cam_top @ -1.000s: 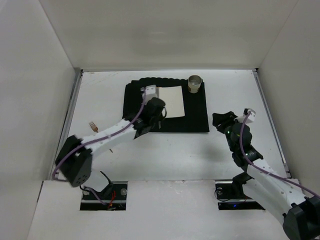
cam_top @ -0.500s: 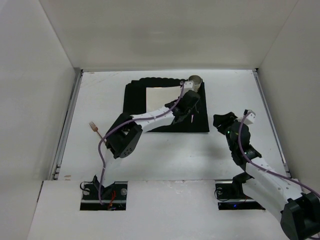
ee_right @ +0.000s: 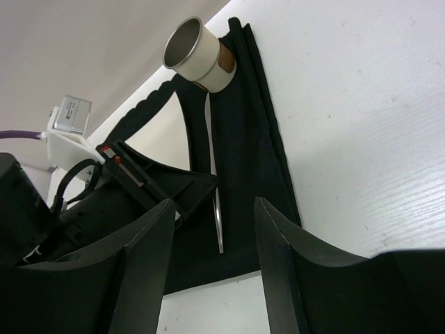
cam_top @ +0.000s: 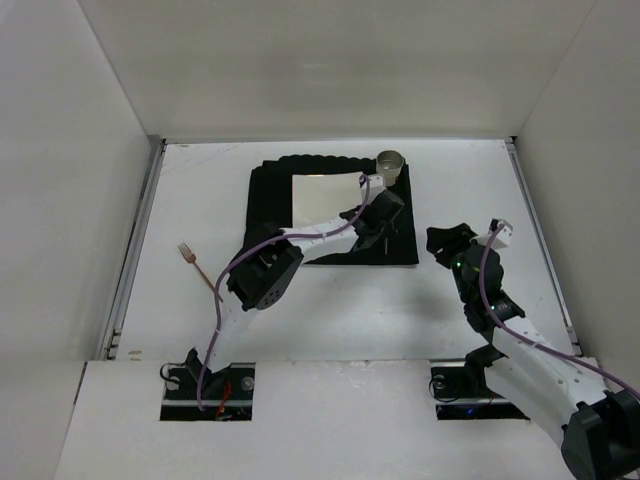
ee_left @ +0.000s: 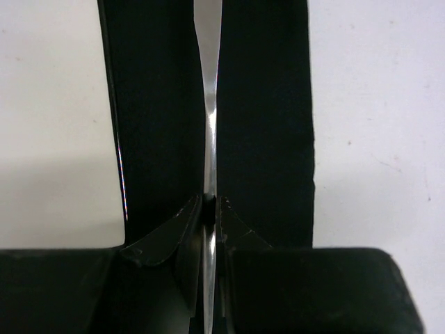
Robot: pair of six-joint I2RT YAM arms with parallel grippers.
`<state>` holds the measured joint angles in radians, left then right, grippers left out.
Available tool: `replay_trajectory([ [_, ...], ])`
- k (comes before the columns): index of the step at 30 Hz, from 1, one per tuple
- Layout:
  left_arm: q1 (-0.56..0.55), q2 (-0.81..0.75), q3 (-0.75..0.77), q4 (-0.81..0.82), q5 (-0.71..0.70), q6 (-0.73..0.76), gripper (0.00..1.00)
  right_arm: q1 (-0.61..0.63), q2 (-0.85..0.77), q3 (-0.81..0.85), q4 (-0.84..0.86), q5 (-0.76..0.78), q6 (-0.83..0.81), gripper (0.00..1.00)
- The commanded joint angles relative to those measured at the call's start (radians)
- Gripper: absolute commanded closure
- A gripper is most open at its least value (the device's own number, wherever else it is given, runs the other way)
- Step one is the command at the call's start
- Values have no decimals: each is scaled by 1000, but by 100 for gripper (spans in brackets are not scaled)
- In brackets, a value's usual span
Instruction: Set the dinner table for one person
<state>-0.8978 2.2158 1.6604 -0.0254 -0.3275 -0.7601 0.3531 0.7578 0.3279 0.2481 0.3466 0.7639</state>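
The left gripper (ee_left: pixel 208 205) is pinched shut on a slim silver knife (ee_left: pixel 211 118), low over the black mat (cam_top: pixel 270 190) just right of the white square (cam_top: pixel 320 200). I take that as laying it where a knife belongs, in line with the cup (cam_top: pixel 389 166) at the mat's far right corner. The right gripper (cam_top: pixel 445 240) hangs spread and empty just right of the mat, likely keeping clear, while a fork (cam_top: pixel 195 265) lies well to the left on the dinner table (cam_top: pixel 470 180), the white top under everything.

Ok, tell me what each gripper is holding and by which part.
Left gripper: a slim silver utensil, likely a knife, pinched partway along its length. Right gripper: nothing.
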Motion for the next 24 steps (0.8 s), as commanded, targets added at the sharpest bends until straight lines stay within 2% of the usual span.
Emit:
replay_trajectory([
  [1, 1, 4, 56, 1, -13, -42, 96, -4, 18, 7, 57, -3, 3, 44],
  [20, -3, 74, 71, 15, -8, -114, 95, -4, 18, 13, 51, -31, 6, 44],
  [24, -8, 79, 68, 15, -7, -113, 91, -4, 17, 10, 53, -20, 6, 44],
])
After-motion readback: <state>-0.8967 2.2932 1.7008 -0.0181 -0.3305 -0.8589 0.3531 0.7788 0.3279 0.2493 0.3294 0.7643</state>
